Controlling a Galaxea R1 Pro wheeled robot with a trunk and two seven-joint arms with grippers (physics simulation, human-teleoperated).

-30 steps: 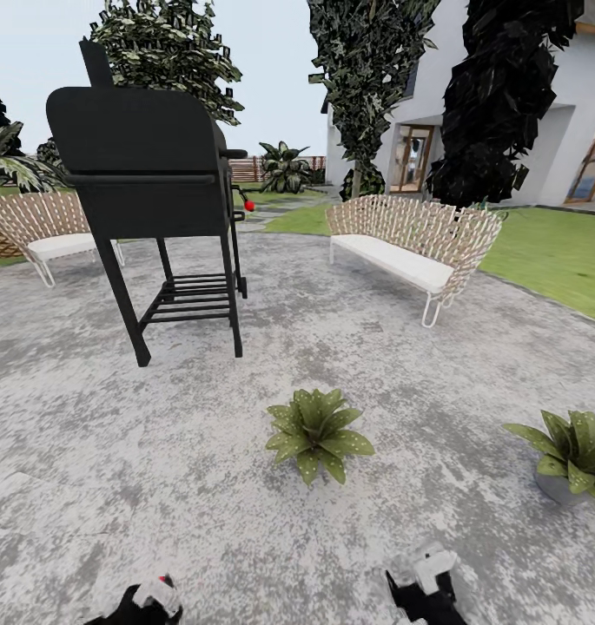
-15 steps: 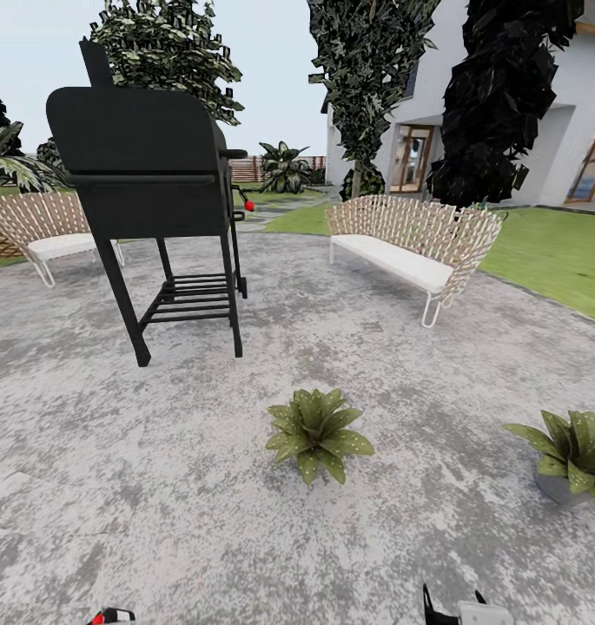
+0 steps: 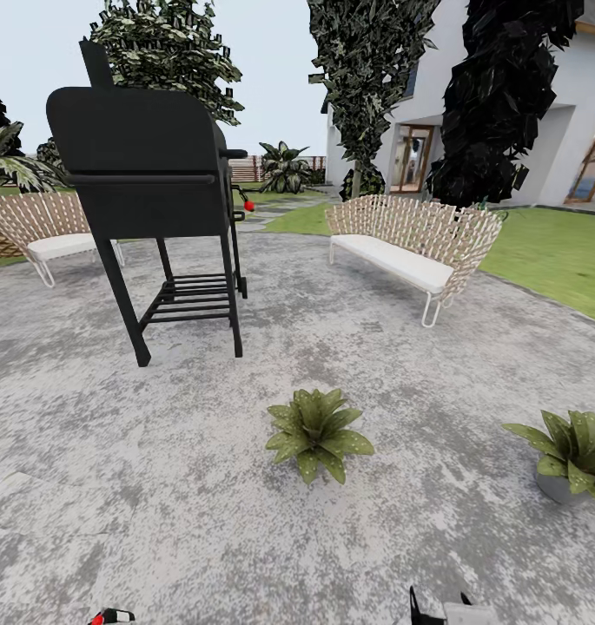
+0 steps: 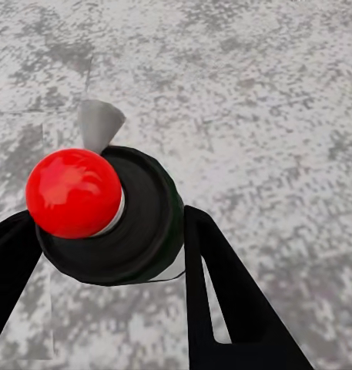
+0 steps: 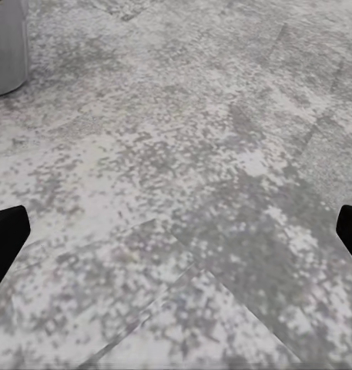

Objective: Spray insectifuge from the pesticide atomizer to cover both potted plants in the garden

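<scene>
Left gripper point(image 4: 106, 254) low at near left, black fingers point(image 4: 222, 293) clamped on pesticide atomizer point(image 4: 122, 223): round dark body, glossy red tip toward camera, over speckled grey stone patio point(image 3: 158, 486). Right gripper point(image 5: 176, 231) low at near right, angled down over paving, fingertips spread wide, nothing between. Two potted plants: pointed spotted-leaf rosette point(image 3: 319, 434) at centre, second point(image 3: 571, 456) in grey pot at right. Beyond, black boxy grill point(image 3: 145, 174) far left, woven-back bench point(image 3: 410, 247) far right, lawn point(image 3: 549, 252) behind.

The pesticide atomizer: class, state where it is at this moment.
The pesticide atomizer sits between the left gripper's fingers in the left wrist view, above the stone patio.
</scene>
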